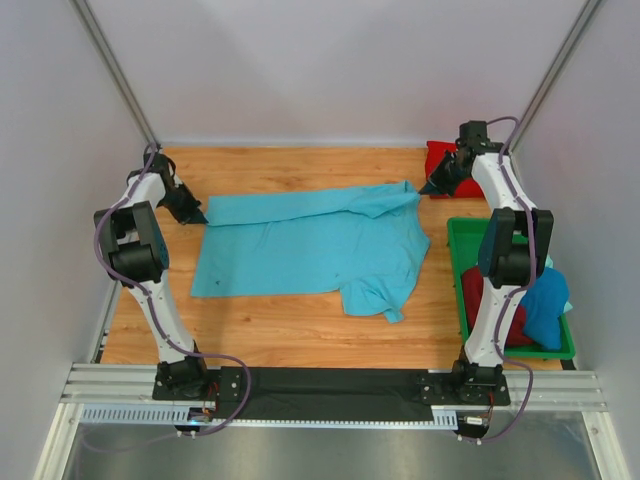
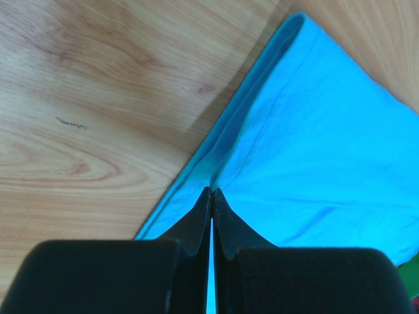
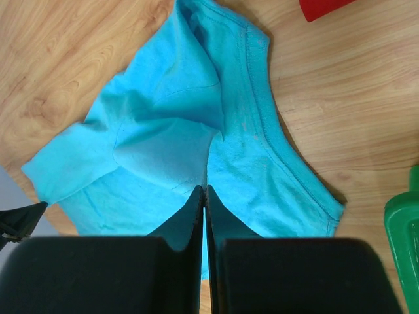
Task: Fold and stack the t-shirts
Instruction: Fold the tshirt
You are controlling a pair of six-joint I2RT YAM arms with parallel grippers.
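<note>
A light turquoise t-shirt (image 1: 310,250) lies spread across the wooden table, its far edge folded over toward the middle. My left gripper (image 1: 200,215) is shut on the shirt's far left corner. In the left wrist view its tips (image 2: 211,191) pinch a fold of the turquoise cloth (image 2: 314,163). At the shirt's far right end, by the collar, my right gripper (image 1: 428,187) is shut on the cloth. In the right wrist view its tips (image 3: 205,190) hold a raised peak of the shirt (image 3: 163,131). A bright red t-shirt (image 1: 445,165) lies behind the right arm.
A green tray (image 1: 460,226) stands at the right edge, holding a dark red shirt (image 1: 478,292) and a deeper blue shirt (image 1: 546,305). In the right wrist view the tray's corner (image 3: 406,229) and the red shirt (image 3: 321,6) show. Grey walls enclose the table on three sides.
</note>
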